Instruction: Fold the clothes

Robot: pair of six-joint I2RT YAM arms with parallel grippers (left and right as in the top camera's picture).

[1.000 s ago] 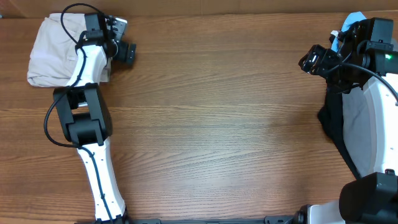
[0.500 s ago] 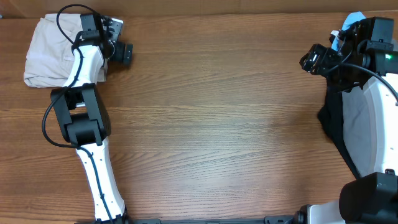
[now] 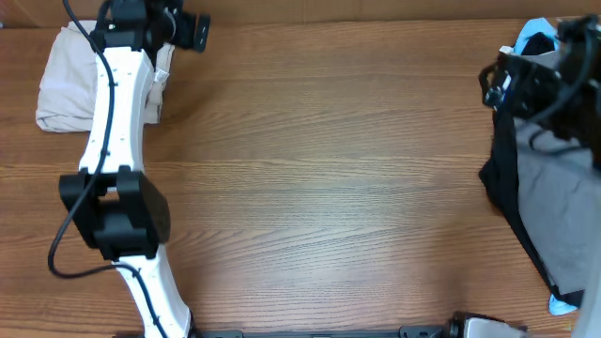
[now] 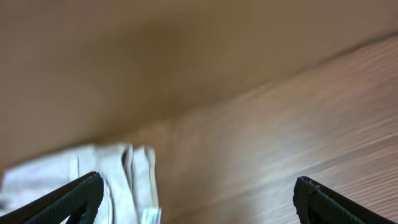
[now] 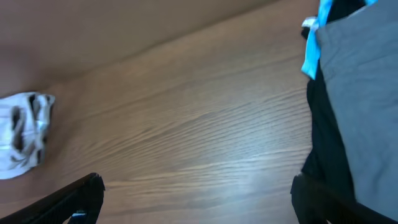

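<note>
The pale beige shorts [image 3: 66,84] lie folded in a bundle at the far left corner of the table. They also show in the left wrist view [image 4: 93,180] and small in the right wrist view [image 5: 22,134]. My left gripper [image 3: 192,30] is open and empty, raised just right of the shorts near the back edge; its fingertips [image 4: 196,199] are spread wide. My right gripper [image 3: 493,83] is open and empty at the far right, its fingertips [image 5: 196,199] spread over bare wood beside the other garments.
A pile of grey [image 3: 554,207], black [image 3: 502,178] and light blue [image 3: 535,38] garments lies along the right edge, also in the right wrist view [image 5: 360,81]. The wooden table [image 3: 329,169] spans the middle. The left arm [image 3: 117,141] stretches along the left side.
My left gripper has lifted off the shorts and moved up toward the back edge, the arm stretching out. The shorts stay put. My right gripper has shifted slightly right and up.
</note>
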